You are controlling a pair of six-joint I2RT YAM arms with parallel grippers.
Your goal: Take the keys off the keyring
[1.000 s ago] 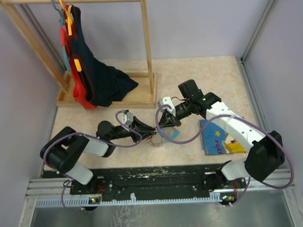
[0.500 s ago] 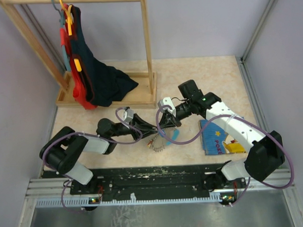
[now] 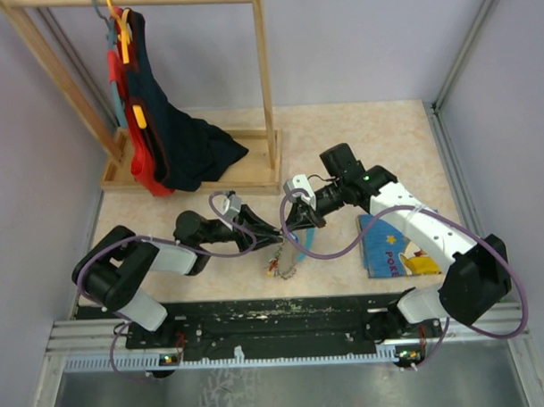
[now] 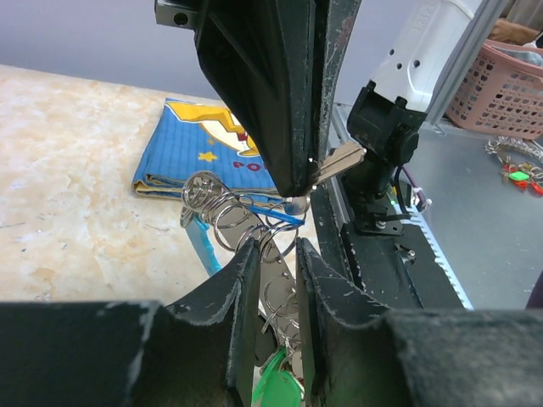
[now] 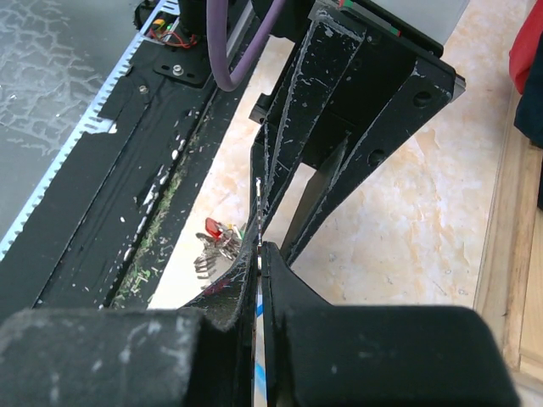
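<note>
Both claws meet above the middle of the tabletop [image 3: 386, 137], close to its near edge. The right claw [image 3: 299, 222] is pinched shut on the top end of the keyring [image 4: 229, 212], and a silver key blade [image 4: 339, 159] pokes out beside its fingers. Just below, the left claw [image 3: 271, 232] is closing on the rings. The chain runs downward, and the keys [image 3: 283, 264] dangle beneath towards the near edge. By my reckoning the left claw is nearer to them, so any pull goes along that hanging line.
</note>
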